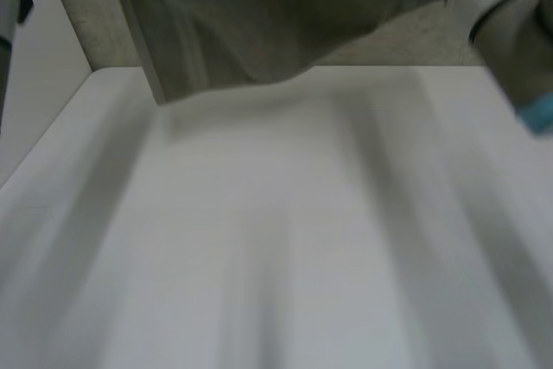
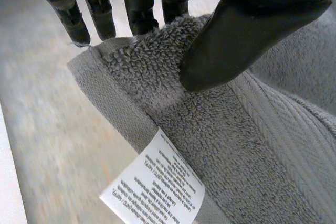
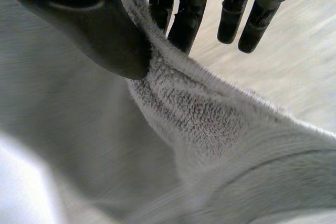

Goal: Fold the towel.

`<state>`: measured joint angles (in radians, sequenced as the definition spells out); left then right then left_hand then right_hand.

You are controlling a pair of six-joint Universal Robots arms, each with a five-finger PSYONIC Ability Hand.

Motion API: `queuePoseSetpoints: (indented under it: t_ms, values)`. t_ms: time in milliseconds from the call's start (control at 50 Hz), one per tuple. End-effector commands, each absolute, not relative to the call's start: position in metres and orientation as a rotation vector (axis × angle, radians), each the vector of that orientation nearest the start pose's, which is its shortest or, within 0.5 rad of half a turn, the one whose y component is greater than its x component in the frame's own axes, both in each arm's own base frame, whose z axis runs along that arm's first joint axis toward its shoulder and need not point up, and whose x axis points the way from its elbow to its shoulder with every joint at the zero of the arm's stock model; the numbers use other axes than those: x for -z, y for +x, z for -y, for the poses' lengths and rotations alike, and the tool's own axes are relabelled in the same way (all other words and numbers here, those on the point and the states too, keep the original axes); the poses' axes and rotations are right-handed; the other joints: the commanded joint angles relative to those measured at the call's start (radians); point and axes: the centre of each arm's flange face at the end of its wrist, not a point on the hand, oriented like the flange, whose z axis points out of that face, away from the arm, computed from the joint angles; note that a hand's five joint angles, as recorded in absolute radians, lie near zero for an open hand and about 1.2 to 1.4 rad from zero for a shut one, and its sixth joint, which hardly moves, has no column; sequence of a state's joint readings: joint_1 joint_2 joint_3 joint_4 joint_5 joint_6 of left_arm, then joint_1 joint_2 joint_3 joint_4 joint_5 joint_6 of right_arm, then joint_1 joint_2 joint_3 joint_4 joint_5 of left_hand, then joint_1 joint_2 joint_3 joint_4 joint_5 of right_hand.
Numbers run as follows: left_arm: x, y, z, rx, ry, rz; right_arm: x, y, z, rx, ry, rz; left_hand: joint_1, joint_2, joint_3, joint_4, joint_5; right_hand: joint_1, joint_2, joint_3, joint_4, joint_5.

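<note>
The grey towel (image 1: 242, 15) hangs in the air above the far edge of the white table (image 1: 276, 239), its lower edge just over the table's back. In the left wrist view my left hand (image 2: 236, 35) pinches a corner of the towel (image 2: 220, 129) between thumb and fingers (image 2: 139, 3), close to a white care label (image 2: 155, 187). In the right wrist view my right hand (image 3: 89, 19) pinches the towel's (image 3: 199, 114) top edge between thumb and fingers (image 3: 189, 9). The cloth drops away below both grips.
My right arm (image 1: 510, 15) reaches up at the far right of the table. A grey textured wall stands beyond the table's back edge. The table's left edge (image 1: 52, 136) runs diagonally toward me.
</note>
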<state>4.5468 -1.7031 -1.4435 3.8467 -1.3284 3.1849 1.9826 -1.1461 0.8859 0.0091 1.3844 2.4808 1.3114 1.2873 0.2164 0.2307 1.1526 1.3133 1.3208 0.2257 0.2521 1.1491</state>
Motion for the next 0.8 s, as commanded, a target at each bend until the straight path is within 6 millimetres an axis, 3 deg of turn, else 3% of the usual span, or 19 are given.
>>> queuePoseSetpoints:
  t_ms: [20,40,60,80,100,140,160,200,300,380,500,520,540,580,800]
  values:
    - [-0.311,-0.201,0.347,2.803,0.595,-1.644,-0.274,0.273,0.317,2.185,-1.315,-1.942,0.085,0.109,-0.042,-0.056,0.069,0.083,0.075,-0.051,-0.078,0.073]
    - [-0.289,-0.202,0.345,2.74,0.649,-1.718,-0.273,0.273,0.317,2.184,-1.315,-1.943,0.085,0.109,-0.042,-0.056,0.069,0.083,0.075,-0.051,-0.078,0.073]
    - [-0.289,-0.202,0.345,2.74,0.65,-1.719,-0.254,0.265,0.313,2.111,-1.324,-2.01,0.085,0.109,-0.042,-0.056,0.069,0.083,0.075,-0.051,-0.078,0.073]
    - [-0.268,-0.203,0.34,2.677,0.708,-1.788,-0.236,0.259,0.309,2.052,-1.333,-2.048,0.085,0.109,-0.042,-0.056,0.069,0.083,0.075,-0.051,-0.078,0.073]
    - [-0.268,-0.203,0.34,2.676,0.709,-1.789,-0.235,0.259,0.309,2.051,-1.333,-2.048,0.085,0.109,-0.042,-0.056,0.069,0.083,0.075,-0.051,-0.078,0.073]
    - [-0.224,-0.205,0.325,2.531,0.842,-1.914,-0.202,0.252,0.299,1.974,-1.346,-2.075,0.085,0.109,-0.042,-0.056,0.069,0.083,0.075,-0.051,-0.078,0.073]
    - [-0.223,-0.205,0.325,2.531,0.842,-1.915,-0.202,0.252,0.299,1.973,-1.346,-2.075,0.085,0.109,-0.042,-0.056,0.069,0.083,0.075,-0.051,-0.078,0.073]
    - [-0.184,-0.207,0.312,2.382,0.951,-2.036,-0.178,0.241,0.292,1.922,-1.353,-2.12,0.085,0.109,-0.042,-0.056,0.069,0.083,0.075,-0.051,-0.078,0.073]
    - [-0.154,-0.21,0.291,2.211,1.055,-2.169,-0.159,0.228,0.286,1.848,-1.321,-2.2,0.085,0.109,-0.042,-0.056,0.069,0.083,0.075,-0.051,-0.078,0.073]
    - [-0.151,-0.21,0.28,2.12,1.093,-2.253,-0.154,0.224,0.279,1.817,-1.319,-2.221,0.085,0.109,-0.042,-0.056,0.069,0.083,0.075,-0.051,-0.078,0.073]
    - [-0.164,-0.207,0.269,2.05,1.089,-2.33,-0.154,0.211,0.28,1.825,-1.268,-2.269,0.085,0.109,-0.042,-0.056,0.069,0.083,0.075,-0.051,-0.078,0.073]
    - [-0.166,-0.206,0.27,2.058,1.073,-2.329,-0.154,0.21,0.28,1.823,-1.246,-2.278,0.085,0.109,-0.042,-0.056,0.069,-0.085,-0.092,-0.051,-0.078,-0.095]
    - [-0.166,-0.206,0.27,2.058,1.073,-2.329,-0.153,0.21,0.28,1.823,-1.245,-2.278,0.085,0.109,-0.042,-0.056,0.069,-0.086,-0.094,-0.051,-0.078,-0.097]
    - [-0.172,-0.204,0.271,2.076,1.054,-2.308,-0.152,0.208,0.282,1.813,-1.177,-2.294,0.085,0.109,-0.042,-0.056,0.069,-0.466,-0.473,-0.051,-0.078,-0.476]
    - [-0.179,-0.187,0.283,2.082,0.948,-2.305,-0.154,0.189,0.299,1.83,-0.884,-2.354,0.085,0.109,-0.042,-0.056,0.069,-0.582,-0.59,-0.051,-0.078,-0.593]
